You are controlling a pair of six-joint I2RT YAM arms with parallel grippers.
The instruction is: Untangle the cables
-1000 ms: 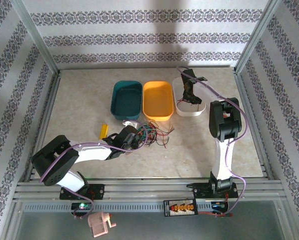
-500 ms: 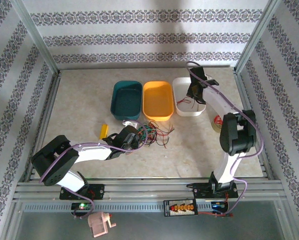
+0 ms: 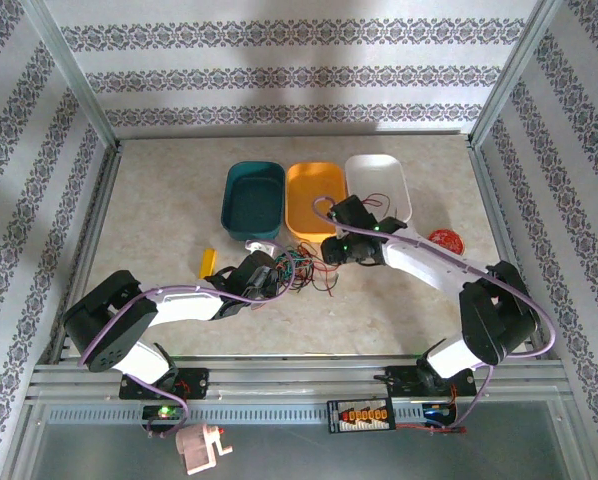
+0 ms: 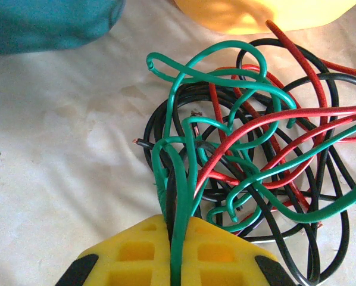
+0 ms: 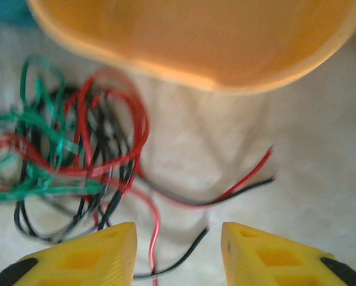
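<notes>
Grips green strands of the cables [image 4: 243, 149] tight in the left gripper [image 4: 175, 231], heaped on the bench [image 3: 169, 200] just before the orange tray [image 3: 316, 195]. Holds the right gripper [image 5: 178, 244] released and empty above loose red and black ends. Risks cinching the knot if pulled across crossed loops, or perhaps snagging a blurred stray end. Pale mottled bench, striped patterned wallpaper [image 3: 279, 80] all round.

Three oval plastic tubs stand side by side on the pale marbled counter [image 3: 159, 210]: a teal tub [image 3: 253, 195], an orange tub [image 3: 315, 197] and a white tub [image 3: 379, 180]. A small round red roll [image 3: 444, 240] lies right of them, and a small flat yellow piece [image 3: 209, 262] lies below the teal tub.
</notes>
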